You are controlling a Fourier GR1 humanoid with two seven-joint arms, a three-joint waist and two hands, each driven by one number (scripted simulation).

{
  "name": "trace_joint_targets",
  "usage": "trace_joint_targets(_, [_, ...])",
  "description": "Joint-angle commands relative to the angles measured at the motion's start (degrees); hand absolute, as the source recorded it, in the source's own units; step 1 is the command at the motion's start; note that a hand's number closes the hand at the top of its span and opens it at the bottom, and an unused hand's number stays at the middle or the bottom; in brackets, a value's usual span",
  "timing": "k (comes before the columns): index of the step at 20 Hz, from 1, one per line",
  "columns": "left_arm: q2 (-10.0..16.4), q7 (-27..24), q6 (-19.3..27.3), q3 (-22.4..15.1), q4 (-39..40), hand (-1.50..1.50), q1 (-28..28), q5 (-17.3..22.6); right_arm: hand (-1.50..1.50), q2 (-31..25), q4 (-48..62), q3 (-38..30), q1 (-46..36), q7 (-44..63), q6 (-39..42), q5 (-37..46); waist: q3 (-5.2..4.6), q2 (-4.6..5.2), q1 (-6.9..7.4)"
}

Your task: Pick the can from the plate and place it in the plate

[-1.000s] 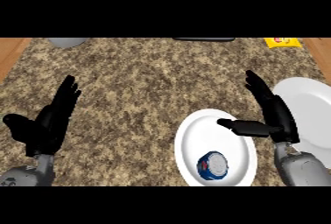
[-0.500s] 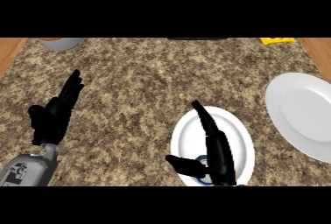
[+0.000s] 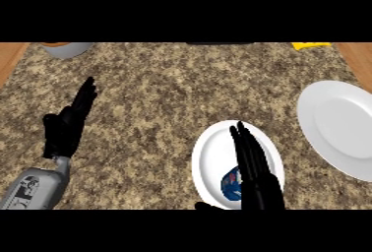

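Fingers (image 3: 242, 143) of the right hand (image 3: 259, 183) are straight and close together, pointing toward the top of the frame; the hand is open and holds nothing. It lies over the small white plate (image 3: 213, 158) at lower centre. The can (image 3: 230, 183), blue and white, sits in the lower part of that plate, mostly hidden at the hand's left edge; whether they touch cannot be told. A large white plate (image 3: 341, 129) at right lies bare on the speckled counter (image 3: 160, 98). The left hand (image 3: 67, 126) rests open at left, fingers up. A grey container (image 3: 70, 48) stands at upper left.
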Motion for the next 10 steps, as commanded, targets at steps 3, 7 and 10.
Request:
trace_joint_targets(3, [-0.9, -0.8, -0.3, 0.4, 1.4, 0.00, -0.7, 0.0, -1.50, -2.0, -9.5, 2.8, 1.7, 16.7, 23.1, 3.3, -0.06, 0.13, 0.20])
trace_joint_targets(7, [-0.3, 0.0, -1.5, 1.1, -0.2, 0.00, -1.4, 0.5, -1.50, 1.1, -15.5, -0.8, -3.1, 26.7, 37.5, -1.7, 0.07, 0.36, 1.50])
trace_joint_targets(10, [-2.6, -1.9, -0.9, 0.1, 4.5, 0.00, -3.5, -1.3, -1.50, 4.0, -15.7, -2.0, -5.6, 30.6, 44.5, -5.2, 0.03, 0.64, 1.12])
